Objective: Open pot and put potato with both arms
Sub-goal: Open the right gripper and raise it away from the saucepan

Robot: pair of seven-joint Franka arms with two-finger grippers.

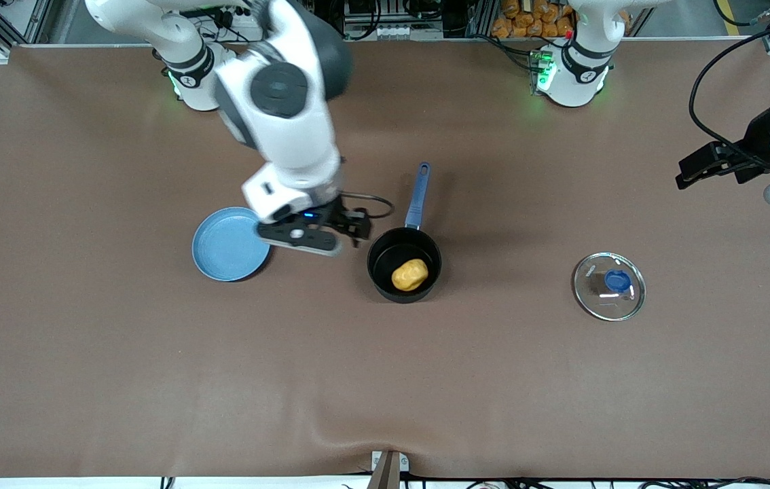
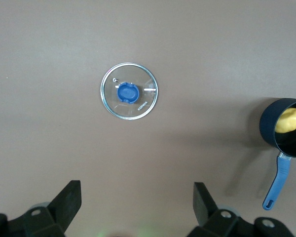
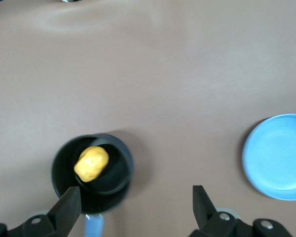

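Note:
The black pot (image 1: 379, 250) stands open in the middle of the table, its blue handle (image 1: 417, 197) pointing toward the robots' bases. The yellow potato (image 1: 409, 274) lies inside it. The glass lid (image 1: 609, 286) with its blue knob lies flat on the table toward the left arm's end. My right gripper (image 1: 350, 228) is open and empty, up over the table between the pot and the plate. The right wrist view shows the pot (image 3: 113, 195) and potato (image 3: 91, 163) below it. My left gripper (image 1: 697, 166) is open and empty, high near the table's left-arm end. Its wrist view shows the lid (image 2: 129, 92).
A flat blue plate (image 1: 231, 244) lies beside the pot toward the right arm's end, partly under the right gripper; it also shows in the right wrist view (image 3: 278, 155). The brown table cover has a small ridge near the front edge (image 1: 358, 424).

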